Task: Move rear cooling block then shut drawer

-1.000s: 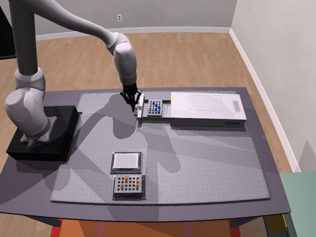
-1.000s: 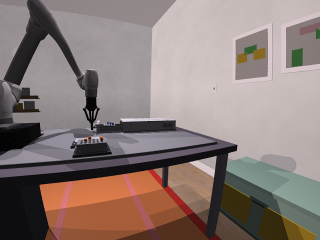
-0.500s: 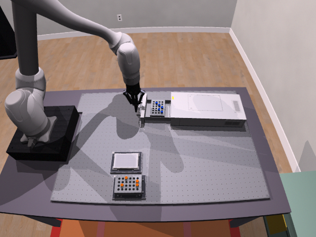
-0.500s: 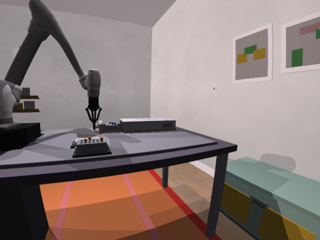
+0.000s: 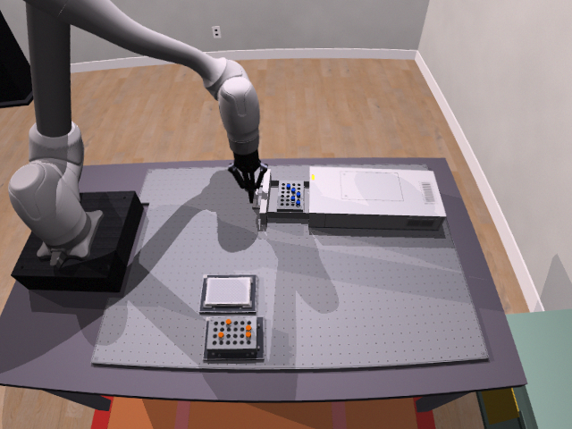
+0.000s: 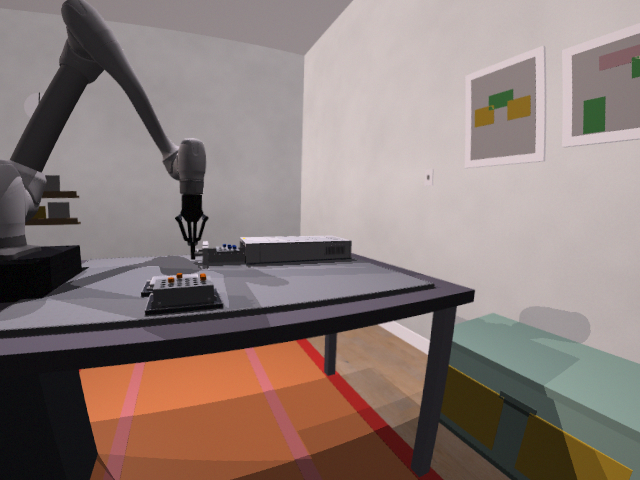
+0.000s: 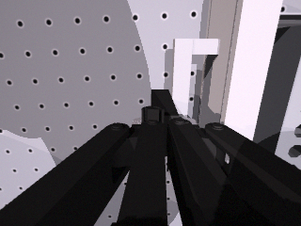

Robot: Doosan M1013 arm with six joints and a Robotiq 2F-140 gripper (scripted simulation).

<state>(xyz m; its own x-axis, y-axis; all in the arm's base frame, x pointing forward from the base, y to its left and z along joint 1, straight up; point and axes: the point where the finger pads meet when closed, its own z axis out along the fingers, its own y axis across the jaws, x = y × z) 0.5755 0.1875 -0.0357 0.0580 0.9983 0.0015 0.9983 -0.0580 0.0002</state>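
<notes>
Pushing the drawer (image 5: 289,214) (image 6: 225,257) shut looks like the step in hand. From the top view, my gripper (image 5: 251,198) (image 6: 192,253) (image 7: 159,104) is at the handle (image 5: 259,192) (image 7: 182,77), on the side away from COLD (image 5: 369,191) (image 6: 289,250). COLD's lamp (image 5: 312,177) is lit and the drawer stands partly out, with the front block (image 5: 290,206) and its blue-capped tubes in it. Across the desk (image 5: 323,381) (image 6: 289,322) from COLD, the rear block (image 5: 231,343) (image 6: 181,295) sits on D2 (image 5: 260,339) (image 6: 183,309), beyond D1 (image 5: 253,295), and appears flat. Its four orange-capped tubes stand in bores; I can't confirm from this that they are the original ones.

In the exterior view my fingers point down beside the drawer front (image 5: 264,205) (image 6: 205,254) (image 7: 253,61). I should push straight towards COLD, slowly and evenly, since a jolt could shake the loose blue tubes.

By the wrist view, my fingers are together with nothing between them, just beside the handle's outer bar; I can't tell whether they touch it. I want to keep them square to it so they don't slip off, and press on until the lamp goes out.

drawer (image 5: 288,214) (image 6: 223,257) farther into cooler (image 5: 376,191) (image 6: 295,250)
</notes>
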